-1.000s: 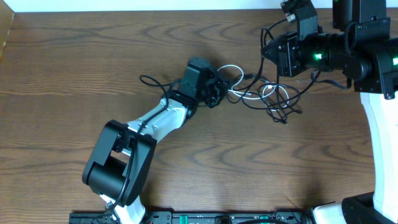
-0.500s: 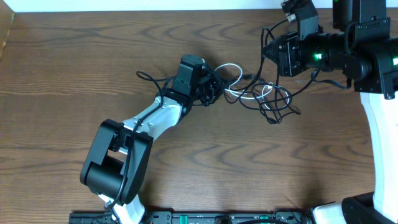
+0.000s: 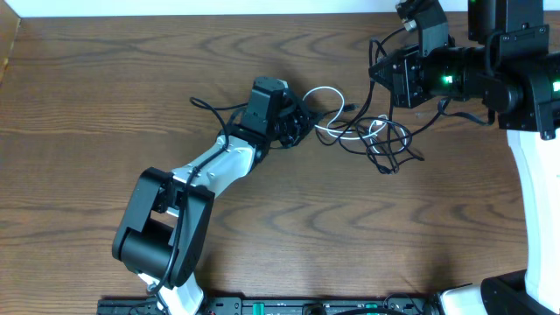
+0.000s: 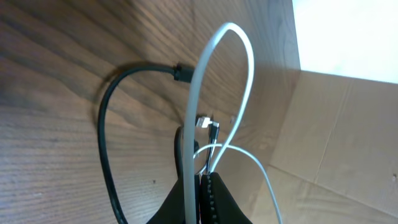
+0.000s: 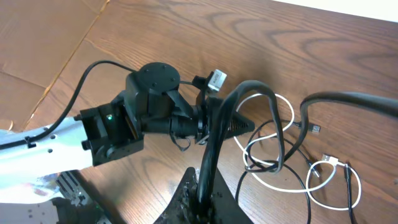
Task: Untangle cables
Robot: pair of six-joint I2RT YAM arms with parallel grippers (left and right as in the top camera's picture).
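Overhead, the left hand (image 4: 200, 186) clamps the white cable (image 4: 193, 106), the right hand (image 5: 208, 177) the black cable (image 5: 219, 121), both knotted together between them above the worktop (image 3: 105, 105); draw apart slowly, easing off if loops tighten.

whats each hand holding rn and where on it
The left hand pinches the white cable at the base of a loop. The right hand clamps the black cable partway along its length.

Your left gripper (image 3: 306, 126) pulled back a touch toward its own wrist since a second ago. The cables (image 3: 378, 131) out past its fingertips got dragged along after it, so the tangle sits closer in.
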